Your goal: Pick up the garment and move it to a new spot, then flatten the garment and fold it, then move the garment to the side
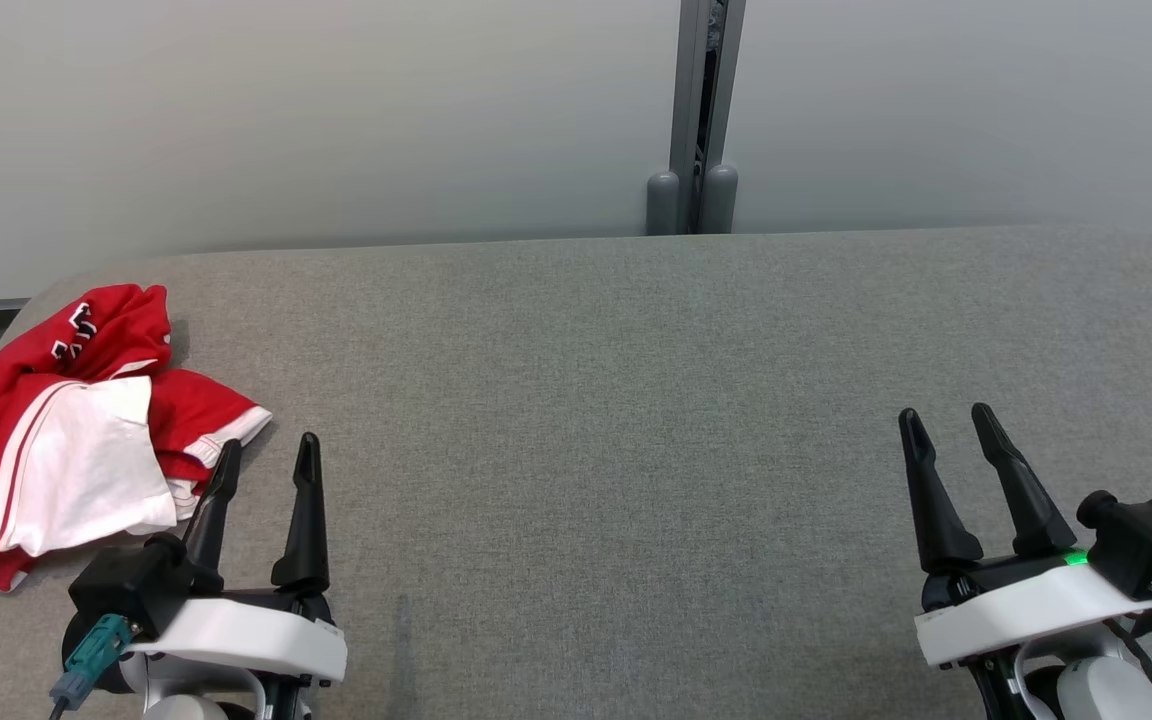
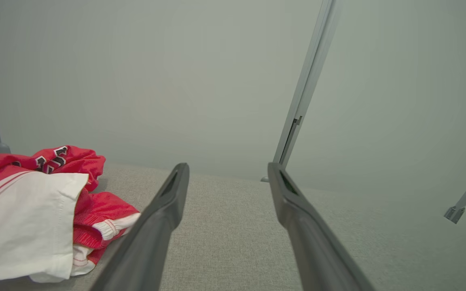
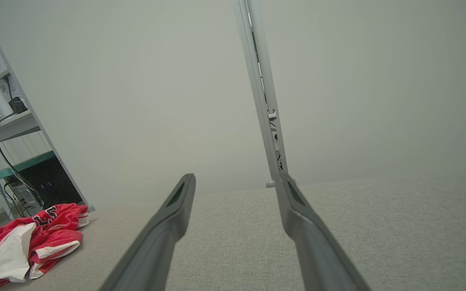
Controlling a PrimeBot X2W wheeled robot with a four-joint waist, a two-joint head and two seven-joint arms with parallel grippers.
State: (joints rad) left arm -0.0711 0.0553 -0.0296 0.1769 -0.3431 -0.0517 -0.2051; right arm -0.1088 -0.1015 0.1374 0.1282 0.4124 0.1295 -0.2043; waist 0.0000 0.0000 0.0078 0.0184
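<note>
Far left of the head view: red-and-white garment point(image 1: 66, 420), bunched in a heap near the edge of the grey bench point(image 1: 636, 400), sleeves and hem tumbled over one another. Shows no flattening and no fold.

Just right of it, at lower left: left tool point(image 1: 268, 442), spread wide, gripping nothing, one fingertip close beside the red hem. Touching or not, cannot tell.

Across the middle: plain grey bench surface.

At lower right: right tool point(image 1: 944, 412), likewise spread wide and empty, well apart from the heap.

Looks like the very start, with nothing of the task done as far as can be judged. Leaves the pickup, the move to a new spot, the flattening, the folding and the final shift to the side.
</note>
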